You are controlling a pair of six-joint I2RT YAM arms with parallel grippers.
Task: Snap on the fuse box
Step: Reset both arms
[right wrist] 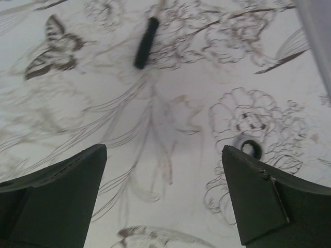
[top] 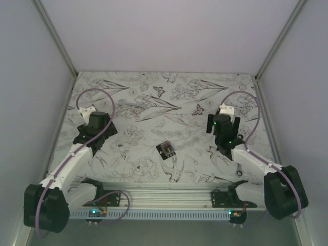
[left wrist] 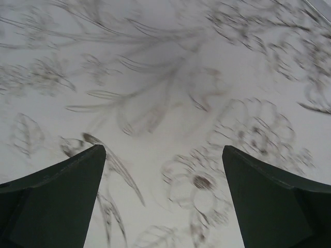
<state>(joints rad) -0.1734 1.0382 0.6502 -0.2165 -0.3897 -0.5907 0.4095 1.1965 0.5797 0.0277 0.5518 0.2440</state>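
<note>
The fuse box (top: 165, 150), a small black square with tiny red and orange fuses on its face, lies on the flower-print table cover near the middle, a little toward the near edge. It does not show in either wrist view. My left gripper (top: 95, 137) hangs over the left part of the table, well to the left of the box. In the left wrist view it (left wrist: 163, 150) is open and empty over bare print. My right gripper (top: 225, 141) is to the right of the box. In the right wrist view it (right wrist: 164, 149) is open and empty.
In the right wrist view a short thin black bar (right wrist: 146, 42) lies ahead of the fingers, and a small black ring (right wrist: 252, 148) lies beside the right finger (right wrist: 258, 201). Grey walls close the table's left, right and far sides. An aluminium rail (top: 164, 197) runs along the near edge.
</note>
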